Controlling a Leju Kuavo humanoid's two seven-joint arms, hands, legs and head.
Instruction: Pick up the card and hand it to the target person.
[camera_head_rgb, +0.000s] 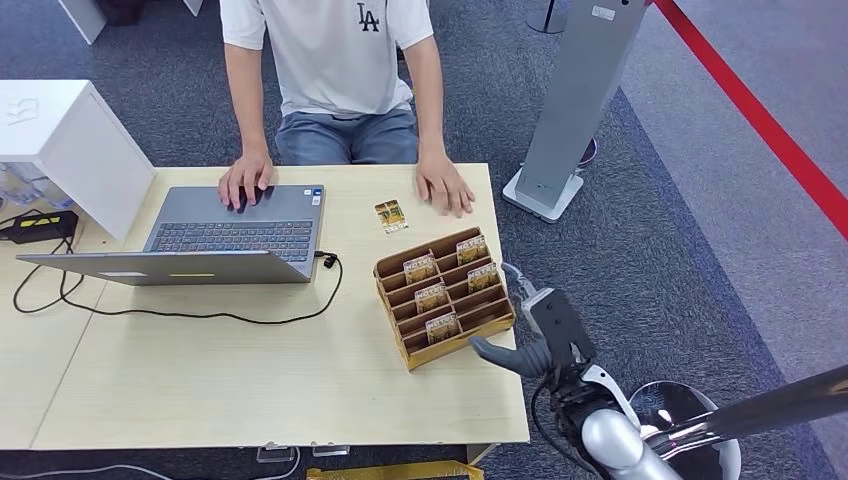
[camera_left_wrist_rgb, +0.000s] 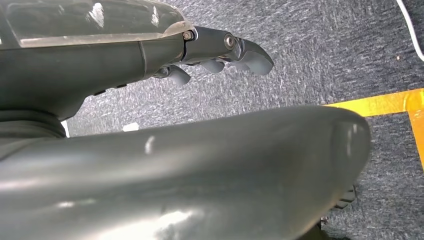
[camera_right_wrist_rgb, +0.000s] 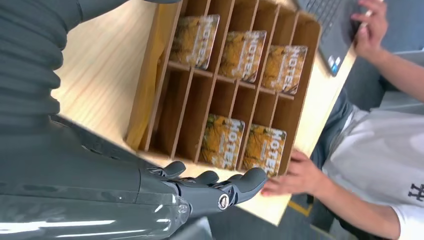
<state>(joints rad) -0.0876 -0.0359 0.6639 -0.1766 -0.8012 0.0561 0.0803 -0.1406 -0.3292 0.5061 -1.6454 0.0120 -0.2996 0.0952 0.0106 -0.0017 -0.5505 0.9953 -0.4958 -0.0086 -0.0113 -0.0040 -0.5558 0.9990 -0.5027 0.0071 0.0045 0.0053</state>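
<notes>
A wooden card rack (camera_head_rgb: 445, 295) stands on the table's right part, with several yellow hotel cards (camera_head_rgb: 431, 296) upright in its slots. In the right wrist view the rack (camera_right_wrist_rgb: 160, 90) and its cards (camera_right_wrist_rgb: 222, 142) are close. One more card (camera_head_rgb: 390, 215) lies flat on the table, near the hand (camera_head_rgb: 445, 185) of the person (camera_head_rgb: 330, 60) seated opposite. My right hand (camera_head_rgb: 535, 345) hovers just off the rack's near right corner with its fingers (camera_right_wrist_rgb: 210, 182) stretched out, holding nothing. My left hand (camera_left_wrist_rgb: 215, 50) hangs over the carpet, holding nothing.
An open laptop (camera_head_rgb: 230, 235) with a black cable (camera_head_rgb: 200, 315) takes up the table's left part, the person's other hand on it. A white box (camera_head_rgb: 70, 140) stands far left. A grey floor stand (camera_head_rgb: 575, 100) and a red line (camera_head_rgb: 760, 110) are to the right.
</notes>
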